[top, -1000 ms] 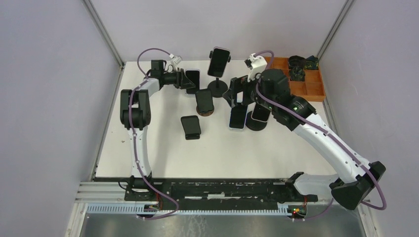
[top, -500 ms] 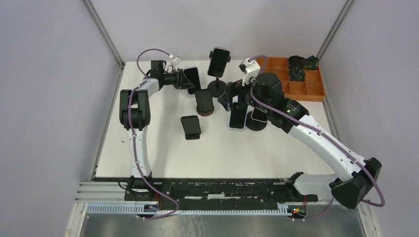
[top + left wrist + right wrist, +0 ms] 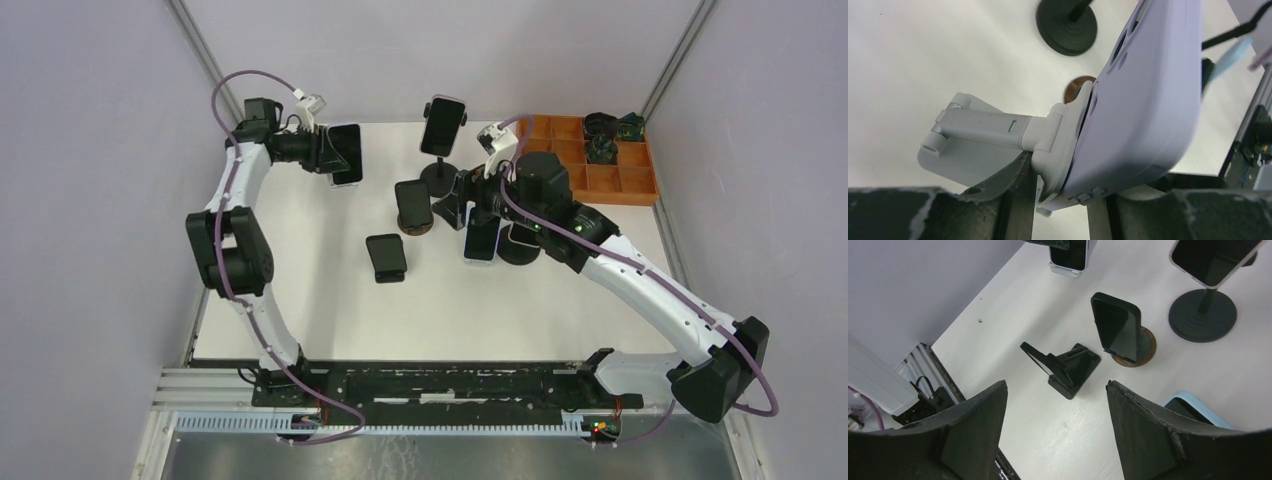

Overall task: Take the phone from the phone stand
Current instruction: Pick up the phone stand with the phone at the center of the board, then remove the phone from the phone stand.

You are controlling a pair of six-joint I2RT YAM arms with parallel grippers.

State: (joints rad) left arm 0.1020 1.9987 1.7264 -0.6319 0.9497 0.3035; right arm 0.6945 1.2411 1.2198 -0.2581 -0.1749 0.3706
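Observation:
A phone in a lavender case point(image 3: 1148, 90) is raised over the far left of the table point(image 3: 330, 290). A white phone stand point(image 3: 983, 135) is still clipped to its back, and the stand's cradle hugs the phone's lower edge. My left gripper point(image 3: 1063, 205) is shut on that lower edge, cradle included. From the top view the phone point(image 3: 347, 152) shows its dark screen, with the left gripper point(image 3: 328, 158) at its left edge. My right gripper point(image 3: 1055, 430) is open and holds nothing. It hovers near mid-table, the right gripper point(image 3: 462, 205) standing beside a light blue phone point(image 3: 481, 240).
An empty black folding stand point(image 3: 1068, 367) lies below the right gripper. A phone on a brown round stand point(image 3: 1118, 330) and a phone on a black pole stand point(image 3: 443, 125) are close by. An orange compartment tray point(image 3: 600, 180) sits at the far right corner.
The left arm has swung up and to the left, carrying the lavender phone with its white stand. The right gripper has shifted left and its jaws have narrowed a little.

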